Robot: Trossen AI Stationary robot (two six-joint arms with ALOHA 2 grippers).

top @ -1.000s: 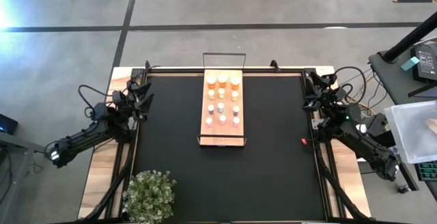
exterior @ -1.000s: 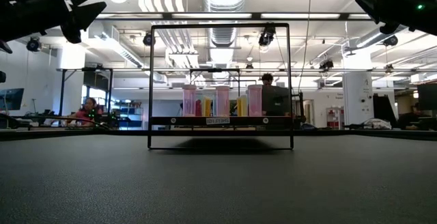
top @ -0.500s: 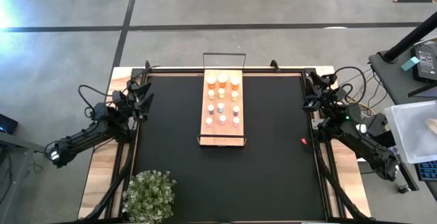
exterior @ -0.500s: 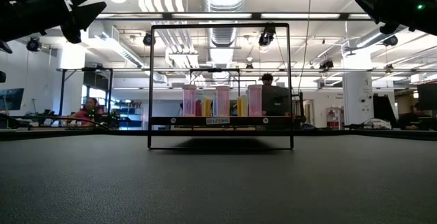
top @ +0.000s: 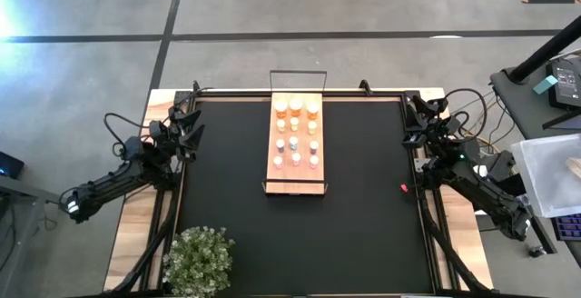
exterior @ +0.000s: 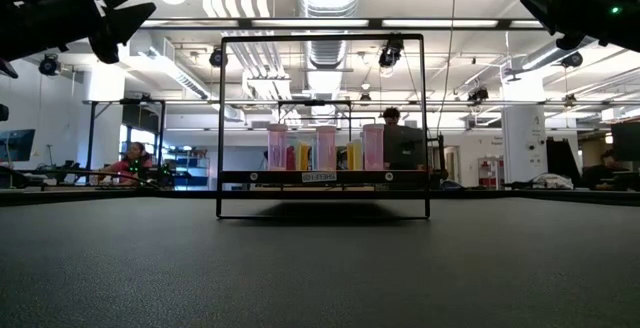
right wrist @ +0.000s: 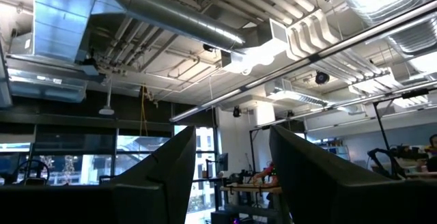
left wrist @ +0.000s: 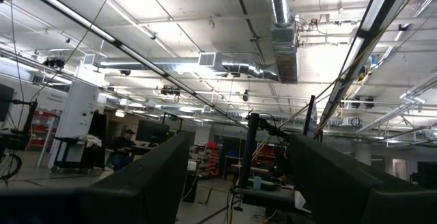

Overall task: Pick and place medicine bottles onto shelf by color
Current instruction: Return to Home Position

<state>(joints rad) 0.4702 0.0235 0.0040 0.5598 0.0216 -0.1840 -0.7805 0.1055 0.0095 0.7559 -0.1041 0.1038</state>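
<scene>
The light-wood shelf point(top: 296, 144) with a black wire frame lies on the black mat at the table's far middle; it also shows in the low view point(exterior: 322, 177). About a dozen medicine bottles stand on it: amber ones point(top: 296, 107) at the far end, pink ones point(top: 296, 160) at the near end. In the low view three pink bottles point(exterior: 325, 148) stand in front. My left gripper point(top: 188, 121) waits at the table's far left edge, open and empty. My right gripper point(top: 416, 119) waits at the far right edge, open and empty. Both wrist views point up at the room's ceiling.
A small red bit point(top: 404, 188) lies on the mat near the right edge. A potted green plant point(top: 199, 260) stands at the near left corner. People sit in the room beyond the table point(exterior: 128, 158). A desk with gear point(top: 554, 153) stands right of the table.
</scene>
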